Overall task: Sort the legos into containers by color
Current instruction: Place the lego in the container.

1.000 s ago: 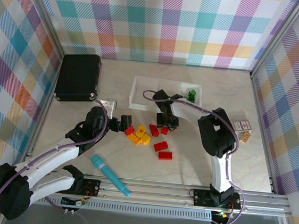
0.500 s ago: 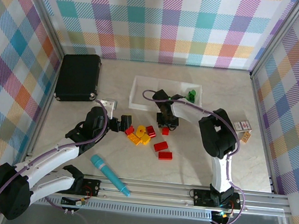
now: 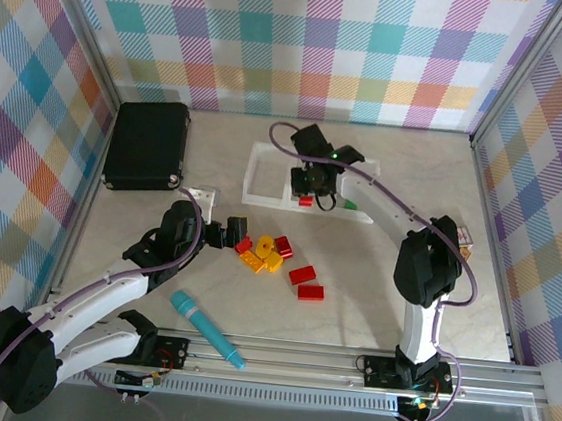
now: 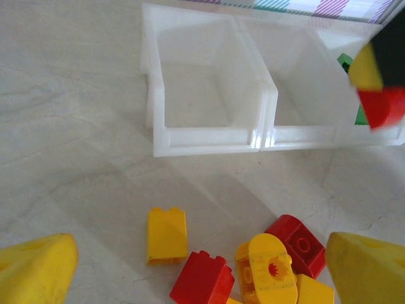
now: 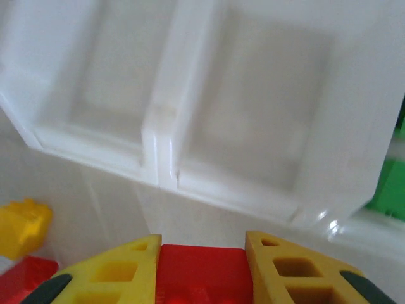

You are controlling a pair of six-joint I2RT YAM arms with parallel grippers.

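The whitish three-compartment tray [image 3: 255, 173] lies at the table's back centre. My right gripper [image 3: 308, 191] hangs over its near wall, shut on a red lego [image 3: 305, 201]. The right wrist view has that red lego [image 5: 201, 272] between the yellow fingers, with the tray's divider [image 5: 158, 136] ahead and the left and middle compartments empty. Green legos [image 4: 361, 114] lie in the right compartment. Red and yellow legos [image 3: 264, 254] sit piled mid-table. My left gripper [image 3: 233, 234] stands open just left of the pile, with nothing between its spread fingers.
A black case [image 3: 147, 143] lies at the back left and a teal marker [image 3: 208, 329] near the front rail. Two more red bricks [image 3: 306, 283] lie right of the pile. A small card [image 3: 461, 252] sits behind the right arm. Checked walls close in the table.
My right gripper has lifted a red lego off the pile and carried it away from me to the tray's near wall. The left arm has stayed put.
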